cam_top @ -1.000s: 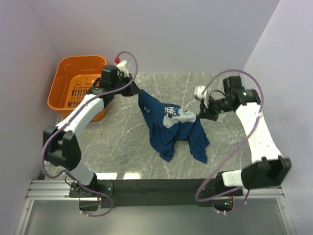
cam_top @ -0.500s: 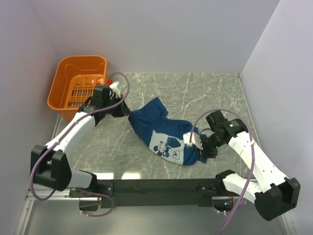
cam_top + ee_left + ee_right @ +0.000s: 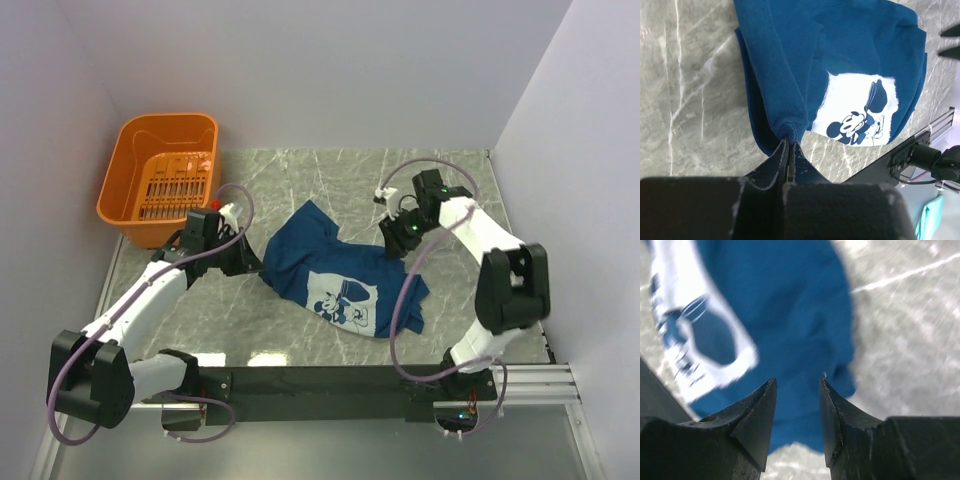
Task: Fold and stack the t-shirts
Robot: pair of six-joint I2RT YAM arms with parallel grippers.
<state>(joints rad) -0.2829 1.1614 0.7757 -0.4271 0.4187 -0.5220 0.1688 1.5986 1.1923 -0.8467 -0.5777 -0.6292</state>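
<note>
A: Layout relative to the basket?
B: Grey marble table (image 3: 330, 170) is seen. Orange basket (image 3: 165, 120) is parked at its far-left corner. One dark blue t-shirt (image 3: 300, 250) is laid on the marble to the right of the basket and nearer the arm bases, well apart from it. It is unfolded and rumpled.

A: Grippers?
B: Left gripper (image 3: 789, 145) is placed just near-right of the basket, low over the table. Fingers are pressed together, and a ribbed edge of the t-shirt is pinched at the cloth's basket-side end. Right gripper (image 3: 797, 382) is positioned far to the right of the basket, over the t-shirt's far-right edge. Its jaws are spread and nothing is gripped. Blurred blue cloth is seen below the gap.

A: Print?
B: White cartoon print (image 3: 345, 300) is turned face up, on the middle of the t-shirt, along its edge nearest the arm bases.
</note>
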